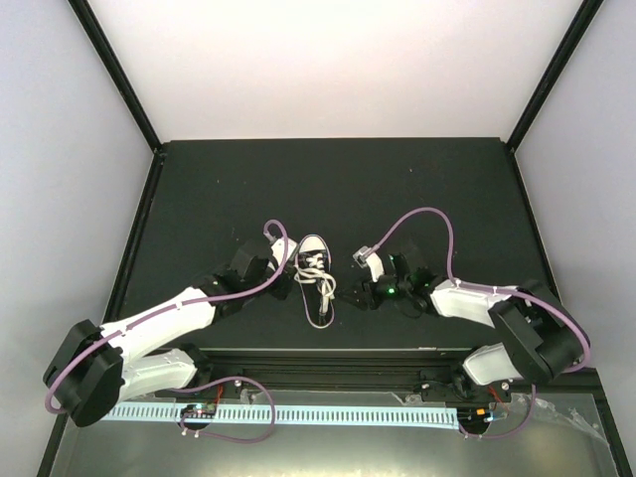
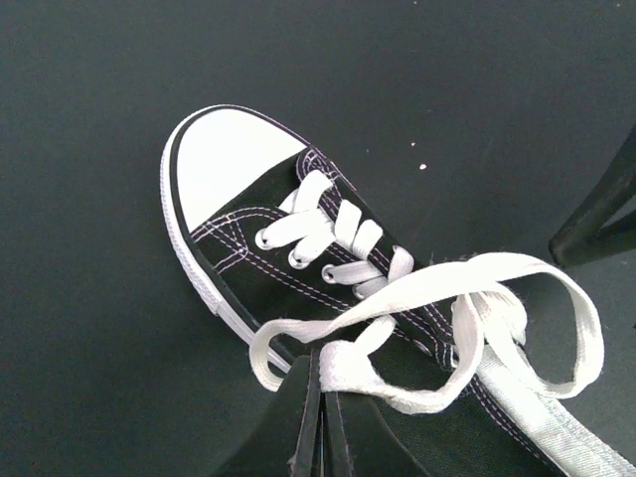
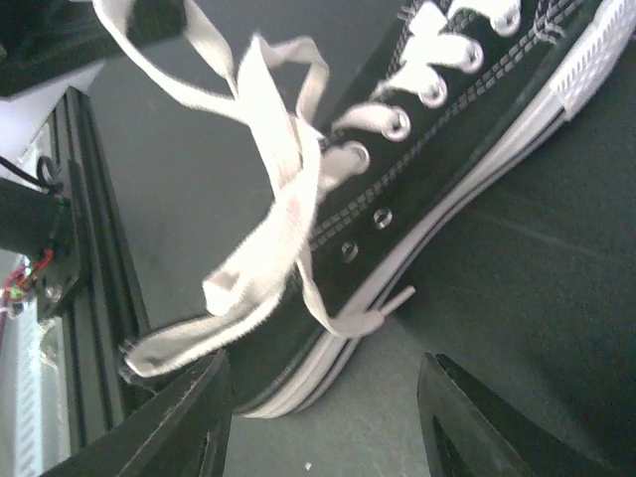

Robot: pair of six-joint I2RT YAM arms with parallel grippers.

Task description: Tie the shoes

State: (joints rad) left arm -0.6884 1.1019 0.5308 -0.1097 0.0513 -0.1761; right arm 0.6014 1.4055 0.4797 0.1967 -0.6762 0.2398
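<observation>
The black canvas sneaker (image 1: 314, 260) with white toe cap lies mid-table, toe pointing away, its white laces (image 1: 323, 303) trailing toward the near edge. My left gripper (image 1: 286, 282) sits at the shoe's left side and is shut on a fold of white lace (image 2: 350, 366) in the left wrist view, with loose loops (image 2: 517, 328) lying over the shoe (image 2: 298, 258). My right gripper (image 1: 350, 295) is open at the shoe's right side; in the right wrist view its fingers (image 3: 189, 417) are beside the shoe (image 3: 298, 368), holding nothing. A lace tip (image 3: 393, 301) hangs over the sole.
A black aluminium rail (image 1: 328, 363) runs along the table's near edge, also showing in the right wrist view (image 3: 89, 298). The black mat (image 1: 328, 189) is walled by white panels. Purple cables (image 1: 427, 224) arc over both arms.
</observation>
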